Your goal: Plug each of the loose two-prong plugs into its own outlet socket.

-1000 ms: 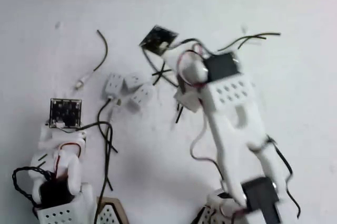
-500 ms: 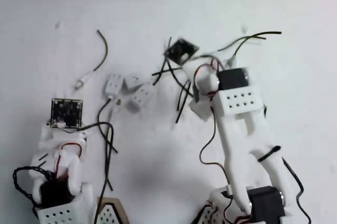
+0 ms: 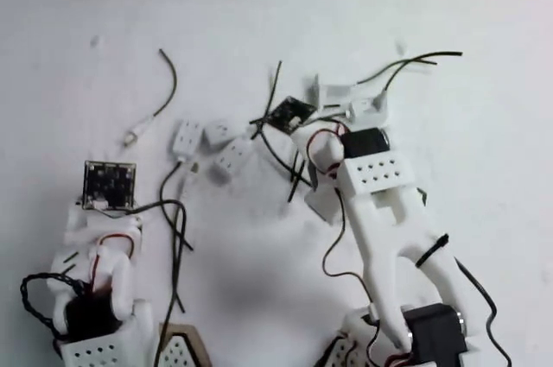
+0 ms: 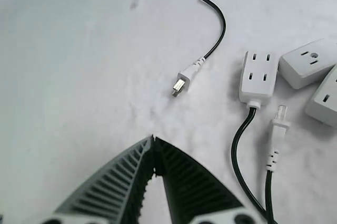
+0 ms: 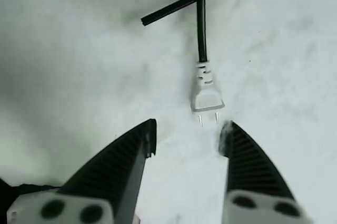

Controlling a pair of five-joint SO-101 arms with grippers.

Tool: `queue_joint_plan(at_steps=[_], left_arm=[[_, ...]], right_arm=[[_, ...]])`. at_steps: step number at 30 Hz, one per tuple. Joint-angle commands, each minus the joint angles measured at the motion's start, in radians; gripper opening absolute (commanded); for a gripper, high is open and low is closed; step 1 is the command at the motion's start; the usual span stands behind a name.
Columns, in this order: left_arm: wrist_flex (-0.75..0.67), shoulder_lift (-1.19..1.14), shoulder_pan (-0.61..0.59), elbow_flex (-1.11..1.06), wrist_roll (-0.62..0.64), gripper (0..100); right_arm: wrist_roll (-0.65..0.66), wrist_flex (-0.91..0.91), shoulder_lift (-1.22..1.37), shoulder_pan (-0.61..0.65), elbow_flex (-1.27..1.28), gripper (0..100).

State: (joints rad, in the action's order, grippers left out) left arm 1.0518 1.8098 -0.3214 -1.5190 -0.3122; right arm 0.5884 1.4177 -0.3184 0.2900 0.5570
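Note:
My left gripper [image 4: 154, 147] is shut with nothing in it, low over the cloth. Ahead of it lies a small white two-prong plug [image 4: 180, 83] on a short curved black cord, also at the left of the table [image 3: 134, 136]. Beyond stand three white outlet blocks [image 4: 258, 71] [image 4: 308, 63] [image 4: 324, 97], grouped in the high view [image 3: 212, 142]. A second white plug [image 4: 276, 129] lies beside the corded block. My right gripper [image 5: 188, 129] is open, and a third white plug [image 5: 207, 97] lies just past its fingertips, prongs pointing toward it.
Loose black cords [image 3: 281, 138] cross between the outlet blocks and the right arm [image 3: 376, 177]. More cord [image 3: 423, 60] trails off to the back right. The left arm [image 3: 95, 281] sits at the front left. The table is covered in white cloth [image 3: 449, 142].
The right arm's wrist swung right, then drew back toward its base and lowered over the tangle of cords. The left arm has not moved.

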Motion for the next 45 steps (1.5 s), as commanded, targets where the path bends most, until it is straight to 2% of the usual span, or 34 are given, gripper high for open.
queue_joint_plan(at_steps=[1,7,11,15,23,32,45], left_arm=[[-0.017,0.008,0.007,0.005,0.003,2],[-0.015,0.008,0.007,0.005,0.002,2],[-0.015,0.008,0.007,0.005,0.002,2],[-0.015,0.008,0.007,0.005,0.002,2],[-0.015,0.008,0.007,0.005,0.002,2],[-0.014,0.008,0.007,0.005,0.000,2],[-0.014,0.008,0.007,0.005,0.000,2]], right_arm=[[0.000,-0.082,-0.004,-0.051,0.023,18.3],[0.121,-0.133,-0.005,-0.079,0.147,18.3],[0.126,-0.147,-0.005,-0.076,0.189,18.3],[0.127,-0.242,-0.004,-0.074,0.235,18.3],[0.118,-0.291,-0.004,0.016,0.287,18.3],[0.126,-0.337,-0.002,-0.045,0.288,18.3],[0.126,-0.441,0.354,-0.064,0.169,17.6]])
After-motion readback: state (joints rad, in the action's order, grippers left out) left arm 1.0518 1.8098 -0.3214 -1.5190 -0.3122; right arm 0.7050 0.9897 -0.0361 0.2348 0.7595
